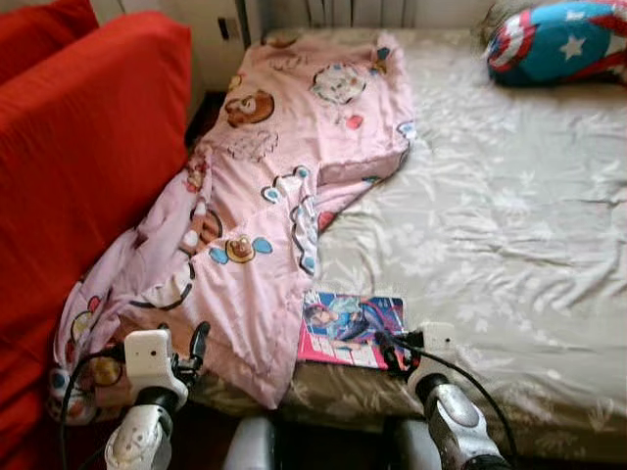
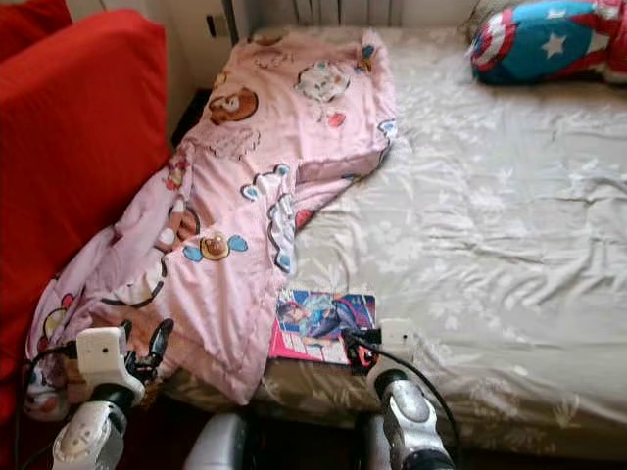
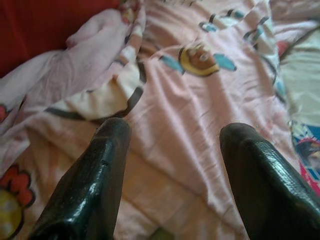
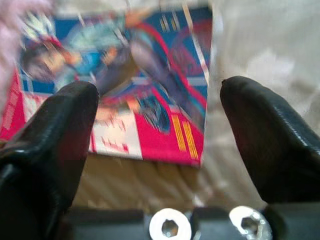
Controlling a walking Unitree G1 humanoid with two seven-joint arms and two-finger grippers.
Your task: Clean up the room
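silver arms, black-fingered hands, black cables

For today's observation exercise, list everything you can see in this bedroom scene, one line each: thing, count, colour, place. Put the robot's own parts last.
Bed sheet: one, pale grey-beige with a faint floral pattern, covering the bed.
Blanket: one, pink with cartoon prints, crumpled along the bed's left side, hanging over the near edge.
Comic book: one, blue, pink and white cover, flat on the sheet near the bed's front edge, beside the blanket.
Cushion: one, blue, red and white with a star, far right corner of the bed.
Sofa: one, red, left of the bed.
Left gripper: one, black fingers, open, over the blanket's near end.
Right gripper: one, black fingers, open, at the comic book's near edge.
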